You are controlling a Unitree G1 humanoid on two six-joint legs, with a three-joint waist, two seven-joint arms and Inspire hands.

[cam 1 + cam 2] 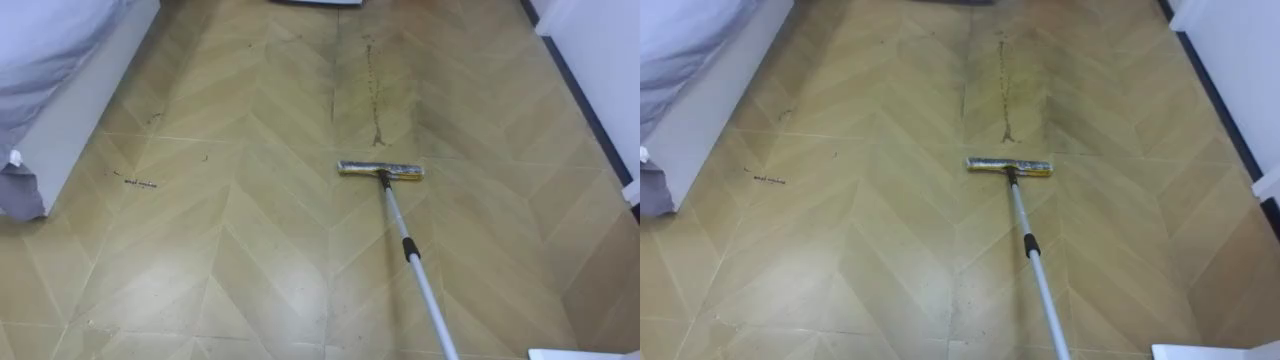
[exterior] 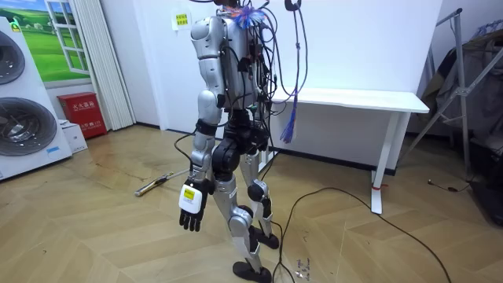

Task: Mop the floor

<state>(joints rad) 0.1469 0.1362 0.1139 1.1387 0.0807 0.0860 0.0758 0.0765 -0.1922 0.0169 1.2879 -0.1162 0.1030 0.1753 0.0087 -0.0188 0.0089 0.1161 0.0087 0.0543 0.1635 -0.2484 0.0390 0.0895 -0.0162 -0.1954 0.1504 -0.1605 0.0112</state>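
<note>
mop (image 1: 406,243) lies on the floor (image 1: 250,250), head just short of the dark streak (image 1: 371,80). left hand (image 2: 191,206) hangs slack, empty, well back from it; best grip the pole high, push straight along.

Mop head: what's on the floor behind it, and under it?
Beyond the mop head, a dark dirt streak runs away along the floor. Anything under it is covered.

The mop pole (image 1: 415,265) runs off the near edge. The big white thing (image 1: 75,110) is cut off at the left. Some small dark bits (image 1: 140,182) near it are too tiny to tell.
</note>
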